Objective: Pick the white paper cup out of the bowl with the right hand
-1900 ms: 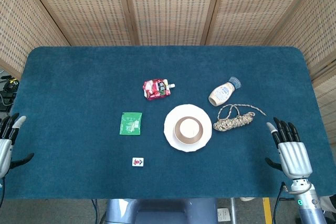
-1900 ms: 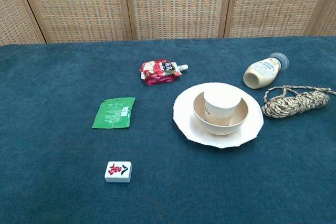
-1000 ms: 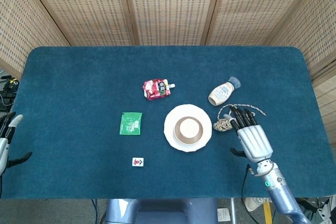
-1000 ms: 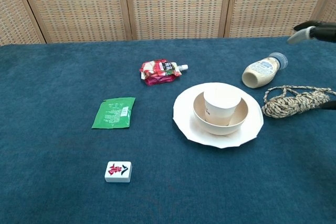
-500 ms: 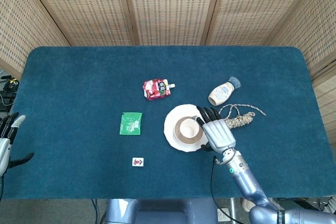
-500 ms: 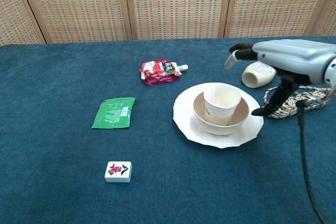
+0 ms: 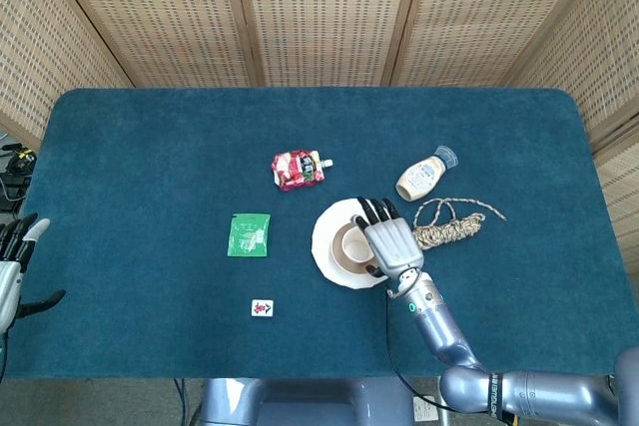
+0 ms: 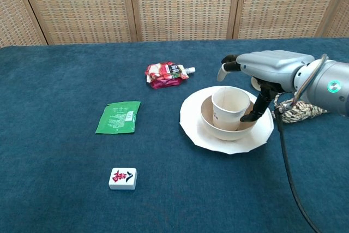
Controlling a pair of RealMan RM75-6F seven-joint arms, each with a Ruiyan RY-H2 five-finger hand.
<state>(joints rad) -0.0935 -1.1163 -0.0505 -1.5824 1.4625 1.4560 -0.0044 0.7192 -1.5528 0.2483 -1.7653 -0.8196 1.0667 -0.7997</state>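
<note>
On my screens the blue cloth table (image 7: pixel 150 147) carries several bystanders. I see a white plate (image 8: pixel 191 126) near the middle. Behind it to the left lies a red spouted pouch (image 8: pixel 166 74) on its side, white cap pointing right. A flat green sachet (image 8: pixel 118 117) lies well left of the plate, and a white mahjong tile (image 8: pixel 122 178) with a red mark sits nearer me. To the right I see a beige squeeze bottle (image 7: pixel 422 176) lying down and a bundle of twine (image 7: pixel 451 222) just in front of it. Wicker screens (image 7: pixel 319 7) stand behind.
</note>
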